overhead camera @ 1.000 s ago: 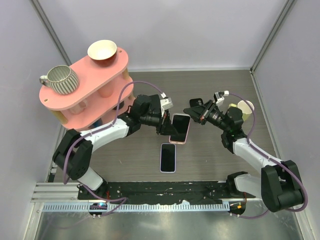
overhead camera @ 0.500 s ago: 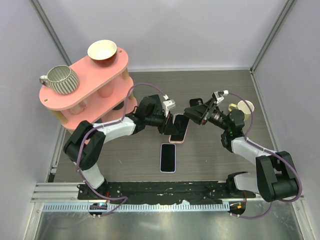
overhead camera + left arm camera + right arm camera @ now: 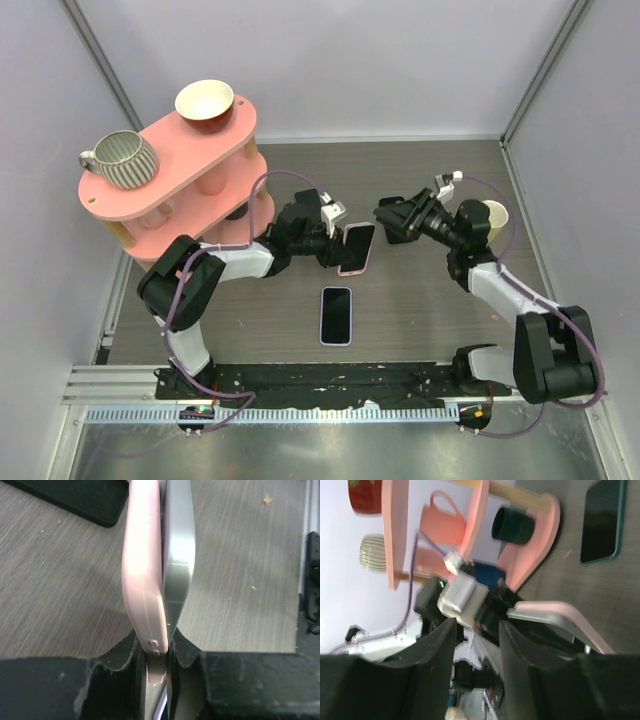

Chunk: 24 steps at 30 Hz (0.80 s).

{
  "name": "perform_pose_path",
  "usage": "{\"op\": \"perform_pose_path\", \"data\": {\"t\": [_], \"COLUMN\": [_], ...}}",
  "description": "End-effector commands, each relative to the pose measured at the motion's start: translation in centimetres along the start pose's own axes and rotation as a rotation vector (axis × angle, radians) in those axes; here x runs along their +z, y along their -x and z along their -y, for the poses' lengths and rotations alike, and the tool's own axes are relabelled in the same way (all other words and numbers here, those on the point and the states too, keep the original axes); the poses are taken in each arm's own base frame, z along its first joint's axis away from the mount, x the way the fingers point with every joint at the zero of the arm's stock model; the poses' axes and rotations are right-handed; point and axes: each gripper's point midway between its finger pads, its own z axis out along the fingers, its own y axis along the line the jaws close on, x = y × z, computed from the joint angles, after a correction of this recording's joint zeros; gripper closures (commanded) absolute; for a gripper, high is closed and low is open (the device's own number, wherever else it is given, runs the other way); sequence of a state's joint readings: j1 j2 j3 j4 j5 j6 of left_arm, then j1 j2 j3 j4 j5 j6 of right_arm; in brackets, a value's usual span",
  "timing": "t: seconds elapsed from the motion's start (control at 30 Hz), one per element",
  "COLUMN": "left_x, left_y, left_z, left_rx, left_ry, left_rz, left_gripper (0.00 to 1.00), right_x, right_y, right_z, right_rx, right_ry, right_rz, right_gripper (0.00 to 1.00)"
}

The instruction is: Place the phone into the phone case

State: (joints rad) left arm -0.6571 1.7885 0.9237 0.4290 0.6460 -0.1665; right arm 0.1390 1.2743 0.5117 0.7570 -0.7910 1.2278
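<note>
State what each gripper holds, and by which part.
Left gripper pinches the pink phone case and phone together at the end nearest its wrist. Right gripper is open, holding nothing.

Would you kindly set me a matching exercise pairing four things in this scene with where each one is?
Things:
1. striped mug
2. bowl
3. pink case
4. dark phone

Places:
A. flat on the table
B. clamped in the left pincer
C. top of the pink rack, far end
D. top of the rack, left end

Pairs: 1-D, 2-C, 3-B, 4-A.

Overhead, wrist close-ups; shared pink case (image 3: pixel 142 570)
</note>
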Motion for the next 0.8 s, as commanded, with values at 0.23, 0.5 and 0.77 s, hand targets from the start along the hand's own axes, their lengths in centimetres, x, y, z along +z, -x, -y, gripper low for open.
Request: {"op": "perform_pose_path", "data": {"t": [0.23, 0.5, 0.77], "left_x": [-0.1, 1.0, 1.2], "left_y": [5.5, 3.7, 2.9], "left_z": [-1.0, -0.8, -1.3], "left_rx": [0.329, 0.417, 0.407], "left_ry": [0.089, 0.135, 0.161], "left_rz": [0.247, 0.223, 0.225], "left_gripper": [0.98, 0.93, 0.85], "right_x": [1.6, 3.8, 3.0], "right_y": [3.8, 1.7, 0.6], "right_z": [1.6, 2.6, 4.6], "right_rx": [-0.391, -0.443, -0.447], "right_ry": [-0.319, -0.377, -0.462], "right_rz": [0.038, -0.012, -0.035], "right_gripper": [0.62, 0.63, 0.64]}}
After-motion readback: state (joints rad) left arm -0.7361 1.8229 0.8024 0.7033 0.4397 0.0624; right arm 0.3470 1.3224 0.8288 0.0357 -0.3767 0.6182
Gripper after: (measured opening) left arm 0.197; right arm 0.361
